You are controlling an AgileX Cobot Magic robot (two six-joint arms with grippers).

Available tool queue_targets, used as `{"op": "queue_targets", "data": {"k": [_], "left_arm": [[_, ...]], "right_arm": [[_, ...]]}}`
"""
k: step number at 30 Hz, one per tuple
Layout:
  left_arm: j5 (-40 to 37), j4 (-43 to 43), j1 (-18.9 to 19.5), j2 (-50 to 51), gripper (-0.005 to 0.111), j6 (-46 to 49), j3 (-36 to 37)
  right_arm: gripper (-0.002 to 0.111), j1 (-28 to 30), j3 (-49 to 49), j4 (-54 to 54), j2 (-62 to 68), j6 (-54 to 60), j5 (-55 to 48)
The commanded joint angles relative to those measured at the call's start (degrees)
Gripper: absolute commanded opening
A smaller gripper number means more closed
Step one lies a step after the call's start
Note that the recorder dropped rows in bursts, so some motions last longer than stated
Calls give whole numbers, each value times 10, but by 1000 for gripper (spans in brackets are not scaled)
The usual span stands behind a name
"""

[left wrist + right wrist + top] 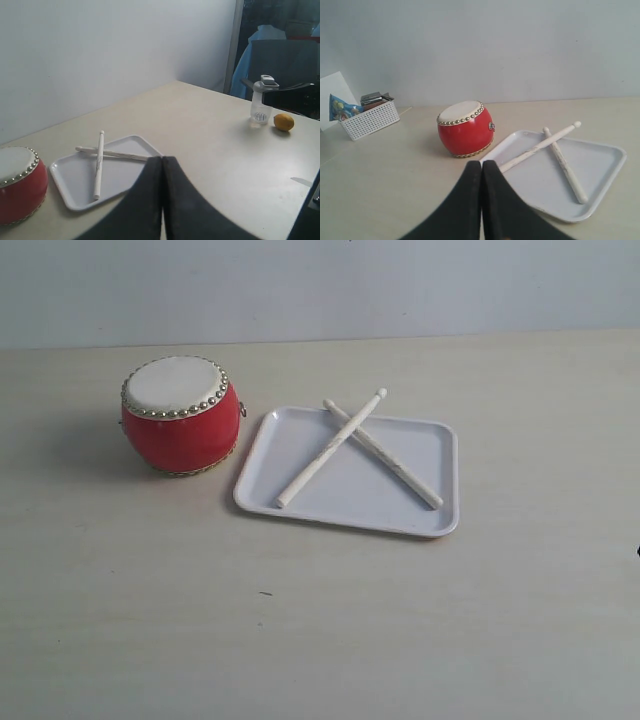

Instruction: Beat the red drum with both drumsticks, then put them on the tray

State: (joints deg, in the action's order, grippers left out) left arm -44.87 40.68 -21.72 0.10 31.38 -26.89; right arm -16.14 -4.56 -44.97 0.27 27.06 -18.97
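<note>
Black left tool (162,159) and right tool (481,164) are closed on nothing; lifting either thin pale wooden drumstick (320,460), crossed on the white plastic tray (350,495), may dislodge the other.

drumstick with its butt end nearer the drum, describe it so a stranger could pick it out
On the pale table, a white tray sits beside the red drum, two drumsticks crossed on it. This drumstick rests its thick end at the tray's near corner on the drum's side, its tip jutting past the far rim; the other points its thick end away from the drum.
</note>
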Motion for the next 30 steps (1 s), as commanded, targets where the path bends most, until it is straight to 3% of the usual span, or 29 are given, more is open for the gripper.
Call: {"op": "queue_targets", "data": {"k": [1, 17, 25, 30], "left_arm": [[0, 6, 1, -1, 0, -1, 2], [22, -1, 1, -1, 0, 0, 15], [227, 17, 1, -1, 0, -15, 135], [276, -63, 1, -1, 0, -15, 179]], "right_arm": [[0, 1, 2, 1, -3, -2, 5], [0, 1, 2, 1, -3, -2, 5], [0, 1, 2, 1, -3, -2, 5], [0, 1, 2, 1, -3, -2, 5]]}}
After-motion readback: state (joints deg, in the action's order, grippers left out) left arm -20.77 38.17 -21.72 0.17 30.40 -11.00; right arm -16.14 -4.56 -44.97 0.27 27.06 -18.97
